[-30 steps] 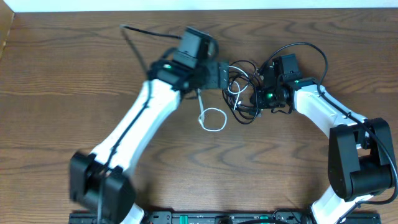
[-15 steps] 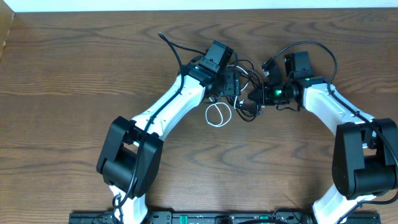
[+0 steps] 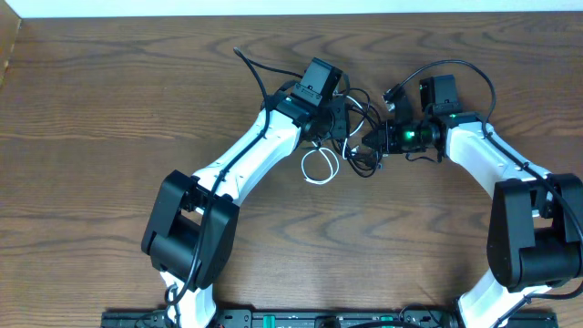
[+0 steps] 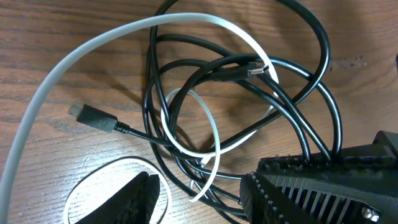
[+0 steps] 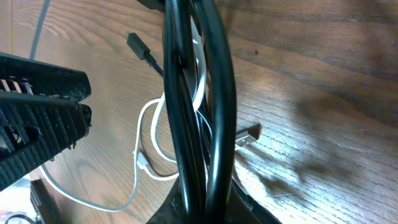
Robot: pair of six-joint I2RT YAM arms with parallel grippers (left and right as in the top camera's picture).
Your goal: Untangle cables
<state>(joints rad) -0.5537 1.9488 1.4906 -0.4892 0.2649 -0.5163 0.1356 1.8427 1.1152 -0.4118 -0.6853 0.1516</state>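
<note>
The black cable (image 4: 93, 117) and the white cable (image 4: 62, 68) lie looped through each other on the wooden table. My left gripper (image 4: 217, 199) is low over the tangle. Its jaws stand apart, with several black strands and a white end lying between them, untouched. My right gripper (image 5: 205, 202) is shut on a bunch of black cable strands (image 5: 214, 93) running straight up from its fingers. The white cable's plug (image 5: 141, 161) lies on the wood beside them. From overhead, the left gripper (image 3: 344, 120) and right gripper (image 3: 375, 141) face each other across the tangle (image 3: 360, 128).
A loose white loop (image 3: 304, 168) lies just in front of the left gripper. A thicker black arm wire (image 3: 250, 66) trails off behind the left wrist, and another arches over the right wrist (image 3: 455, 66). The table's far edge (image 3: 291, 13) is well behind.
The left arm swung right and in onto the tangle, then held still while its jaws narrowed. The right gripper stayed shut on the black strands and shifted slightly.
</note>
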